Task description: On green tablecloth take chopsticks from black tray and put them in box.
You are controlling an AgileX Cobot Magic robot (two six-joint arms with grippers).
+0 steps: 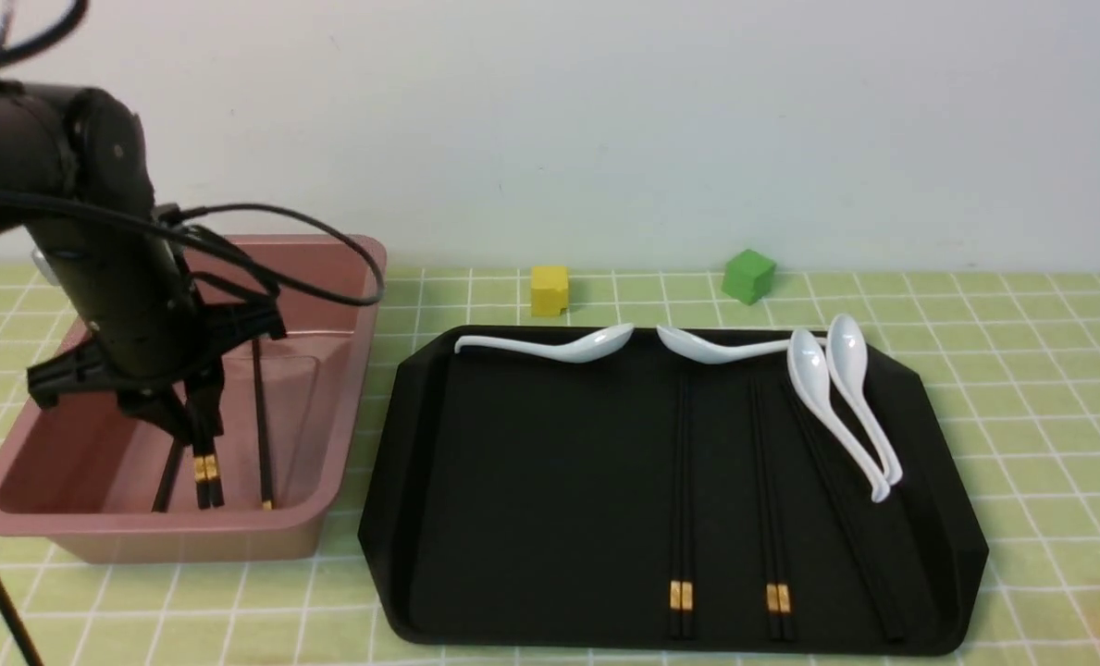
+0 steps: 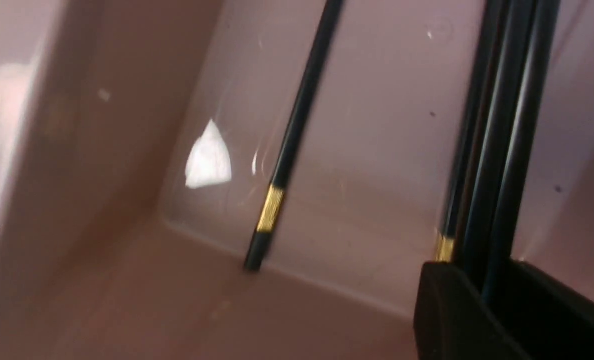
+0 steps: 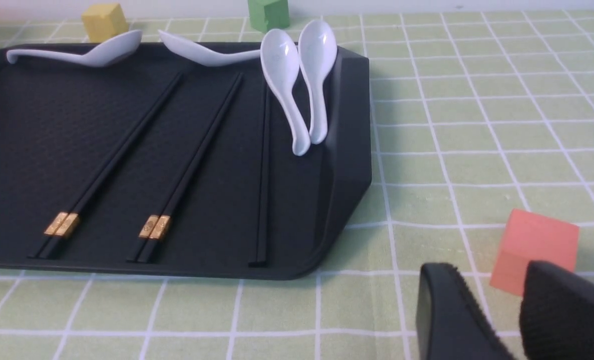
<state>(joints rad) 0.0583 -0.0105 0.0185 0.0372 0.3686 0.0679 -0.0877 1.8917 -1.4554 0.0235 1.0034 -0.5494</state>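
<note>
My left gripper (image 1: 194,418) is down inside the pink box (image 1: 189,548), shut on a pair of black chopsticks (image 1: 205,470) with gold bands. In the left wrist view the jaws (image 2: 491,282) pinch that pair (image 2: 506,125) over the box floor (image 2: 77,200). Loose chopsticks (image 1: 261,416) lie in the box, one also in the left wrist view (image 2: 297,125). The black tray (image 1: 531,481) holds three more pairs (image 1: 682,499), (image 1: 772,499), (image 1: 850,532). My right gripper (image 3: 496,300) shows only in its wrist view, open and empty over the green tablecloth (image 3: 476,100), beside the tray (image 3: 346,150).
Several white spoons (image 1: 559,347) (image 1: 846,398) lie along the tray's far and right sides. A yellow cube (image 1: 550,289) and a green cube (image 1: 748,276) sit behind the tray. An orange-pink cube (image 3: 534,247) sits just past my right fingertips.
</note>
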